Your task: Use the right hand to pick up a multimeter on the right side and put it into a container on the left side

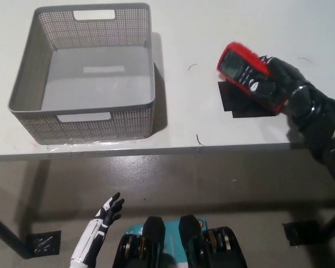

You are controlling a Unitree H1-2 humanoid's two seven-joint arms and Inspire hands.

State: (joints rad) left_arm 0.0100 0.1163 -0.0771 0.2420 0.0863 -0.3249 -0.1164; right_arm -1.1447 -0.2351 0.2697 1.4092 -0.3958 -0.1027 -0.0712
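Right hand [282, 78] clamped on the red multimeter [248, 75], lifted and tilted above the table's [178, 33] right side. Grey container [84, 117] sits at the left edge. Left hand [103, 220] hangs below the front edge, fingers apart.

bare table [184, 33] between multimeter [247, 75] and basket, basket wall [154, 72] in the way
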